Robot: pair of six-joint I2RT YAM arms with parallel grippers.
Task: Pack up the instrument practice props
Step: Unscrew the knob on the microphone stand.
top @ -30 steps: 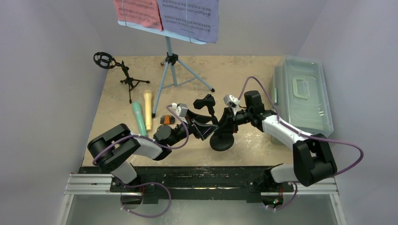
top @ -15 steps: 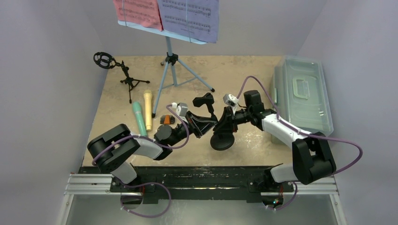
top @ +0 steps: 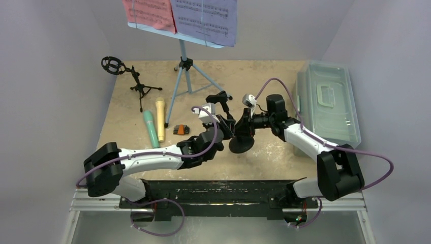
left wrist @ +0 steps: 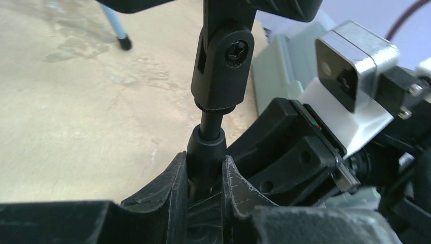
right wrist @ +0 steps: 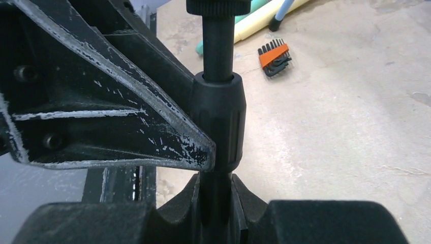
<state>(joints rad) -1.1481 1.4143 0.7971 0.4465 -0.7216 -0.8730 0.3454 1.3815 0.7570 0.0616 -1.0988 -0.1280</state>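
Currently left gripper [left wrist: 203, 173] and right gripper [right wrist: 216, 192] both clamp narrow on the black microphone stand [top: 241, 144] stem; mismatched pulls could wrench it loose.

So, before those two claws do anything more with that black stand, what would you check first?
1. Left claw shut on the black mic stand: ok, it pinches the collar on the pole.
2. Right claw shut on the same stand: ok, it pinches the pole just below that collar.
3. Stand's round base clear of the table: cannot tell.
4. Grey tub open to receive it: not ok, it is closed.
5. Way from the stand to the tub free: ok, the mint-green microphone and yellow microphone lie on the stand's other side.
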